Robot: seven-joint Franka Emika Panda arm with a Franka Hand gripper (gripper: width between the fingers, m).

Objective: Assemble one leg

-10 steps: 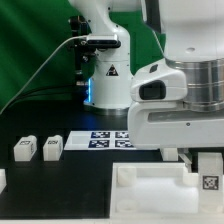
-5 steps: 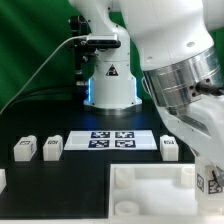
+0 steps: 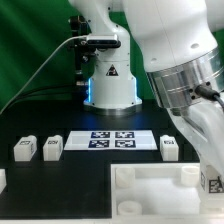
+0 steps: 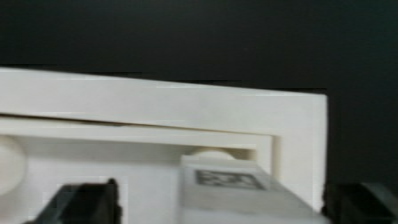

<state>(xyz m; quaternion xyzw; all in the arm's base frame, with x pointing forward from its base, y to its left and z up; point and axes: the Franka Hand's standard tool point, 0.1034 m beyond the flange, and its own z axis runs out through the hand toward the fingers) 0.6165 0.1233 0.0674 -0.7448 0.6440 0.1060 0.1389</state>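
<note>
Black table [image 3: 60,185], green backdrop behind: the leg [image 4: 226,185] is seen upright at a corner of the white tray piece [image 4: 160,110], at the exterior view's right, presumably placed there so it can be seated in that corner socket. The gripper [image 4: 231,198] is held straddling it, fingers [image 4: 80,203] spread wide w/ a gap visible each side, so nothing appears to be clamped, though the wrist view is blurred. Spare legs [image 3: 25,149] and the marker board [image 3: 110,140] are left further back, well apart.
</note>
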